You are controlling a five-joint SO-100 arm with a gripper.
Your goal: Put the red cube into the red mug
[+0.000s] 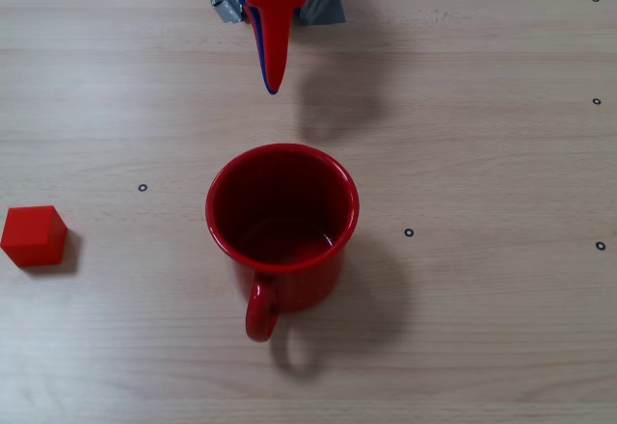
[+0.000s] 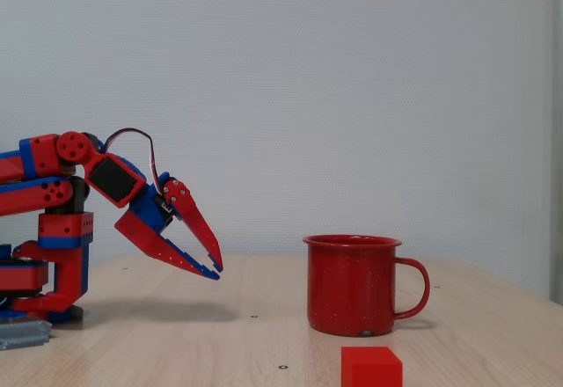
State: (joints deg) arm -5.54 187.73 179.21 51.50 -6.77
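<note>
**Cube at the far left, pincer hanging apart from it**

In a fixed view from above, the red cube (image 1: 34, 236) sits on the bench (image 1: 482, 328) at the left edge, at about 8 o'clock from the pincer (image 1: 272, 82) and well apart from it. It is a small, plain, matte bright-red block resting flat, untouched. At about 3 o'clock from the cube stands the red mug (image 1: 281, 231), upright, glossy and red inside too, its mouth facing up and its looped handle pointing to 6 o'clock. The mug lies at 6 o'clock from the pincer tip, with bare bench between. In the side-on fixed view, the pincer (image 2: 215, 270) hangs above the bench, angled down, its jaws slightly parted at the tips and holding nothing.
</note>
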